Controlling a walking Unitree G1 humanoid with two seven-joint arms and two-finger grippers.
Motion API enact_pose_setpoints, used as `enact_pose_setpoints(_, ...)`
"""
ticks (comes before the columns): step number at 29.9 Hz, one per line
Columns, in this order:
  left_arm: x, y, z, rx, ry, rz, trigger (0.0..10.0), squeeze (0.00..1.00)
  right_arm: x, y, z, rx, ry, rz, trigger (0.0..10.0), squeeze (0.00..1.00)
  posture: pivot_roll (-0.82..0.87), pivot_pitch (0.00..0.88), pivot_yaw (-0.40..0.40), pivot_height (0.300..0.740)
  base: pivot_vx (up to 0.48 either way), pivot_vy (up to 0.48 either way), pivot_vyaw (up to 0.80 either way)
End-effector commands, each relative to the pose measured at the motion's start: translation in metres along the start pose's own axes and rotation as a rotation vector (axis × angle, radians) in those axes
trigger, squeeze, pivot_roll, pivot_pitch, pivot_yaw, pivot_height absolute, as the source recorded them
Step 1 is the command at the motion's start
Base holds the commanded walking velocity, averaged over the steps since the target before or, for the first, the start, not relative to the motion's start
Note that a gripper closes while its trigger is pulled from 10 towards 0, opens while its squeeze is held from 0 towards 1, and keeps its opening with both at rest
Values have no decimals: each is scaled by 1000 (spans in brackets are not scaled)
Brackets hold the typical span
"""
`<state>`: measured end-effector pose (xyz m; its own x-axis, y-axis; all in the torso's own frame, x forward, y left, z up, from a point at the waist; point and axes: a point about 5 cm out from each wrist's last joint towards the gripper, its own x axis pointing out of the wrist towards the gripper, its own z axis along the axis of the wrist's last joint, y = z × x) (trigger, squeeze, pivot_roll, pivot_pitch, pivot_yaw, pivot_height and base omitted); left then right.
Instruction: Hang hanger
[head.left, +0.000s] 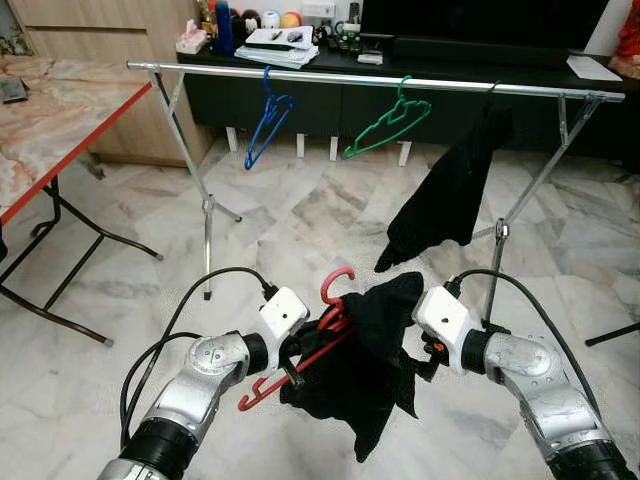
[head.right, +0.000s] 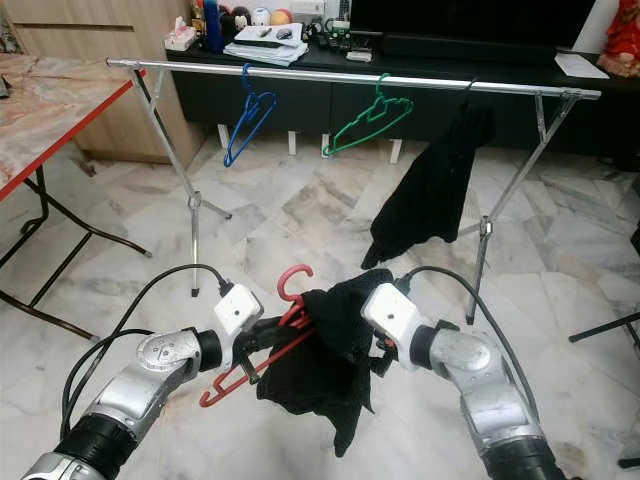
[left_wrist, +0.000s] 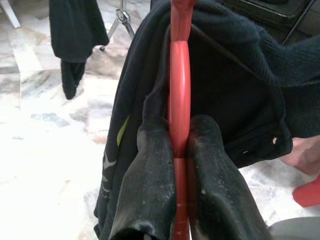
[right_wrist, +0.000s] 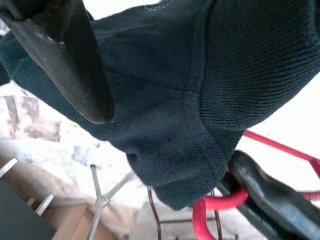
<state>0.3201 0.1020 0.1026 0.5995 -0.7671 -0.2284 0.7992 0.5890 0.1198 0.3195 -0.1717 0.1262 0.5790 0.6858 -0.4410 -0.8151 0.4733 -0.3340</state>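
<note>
The left gripper (left_wrist: 181, 165) is clenched on the bar of the red hanger (head.left: 300, 355), its two fingers (left_wrist: 150, 185) pressed to either side. The right gripper (right_wrist: 165, 120) is spread around the black garment (head.left: 365, 370) draped on that hanger; whether cloth is actually pinched cannot be told. The hanger is held low before the robot, above the marble floor (head.left: 300, 215), well short of the clothes rail (head.left: 330, 78). On the rail are hung a blue hanger (head.left: 266, 128), a green hanger (head.left: 390, 125) and another dark garment (head.left: 445, 195), with bare rail left between them. A marble worktop (head.left: 60, 110) is seen at the left, a dark cabinet (head.left: 330, 100) behind.
</note>
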Motion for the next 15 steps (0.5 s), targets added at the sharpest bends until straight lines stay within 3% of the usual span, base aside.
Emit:
enact_pose_setpoints(1, -3, 6, 3, -1, -13, 29, 10000, 0, 0, 1, -7, -10, 58, 21, 10000, 1000, -75, 127, -5, 740, 0, 0, 0)
enact_pose_setpoints(8, -3, 6, 3, -1, -11, 28, 10000, 0, 5, -12, -10, -83, 150, -92, 10000, 973, -73, 128, -6, 740, 0, 0, 0)
enact_pose_setpoints(9, -3, 6, 2, -1, -10, 27, 10000, 0, 5, -13, -10, -87, 155, -94, 10000, 557, -73, 129, -6, 740, 0, 0, 0)
enact_pose_setpoints(10, -4, 5, 2, -1, -9, 27, 10000, 0, 5, -13, -10, -97, 164, -94, 10000, 0, -73, 129, -6, 740, 0, 0, 0)
enact_pose_setpoints(15, -4, 5, 1, -2, -6, 27, 10000, 0, 7, -15, -8, -86, 155, -106, 10000, 0, -72, 129, -8, 740, 0, 0, 0)
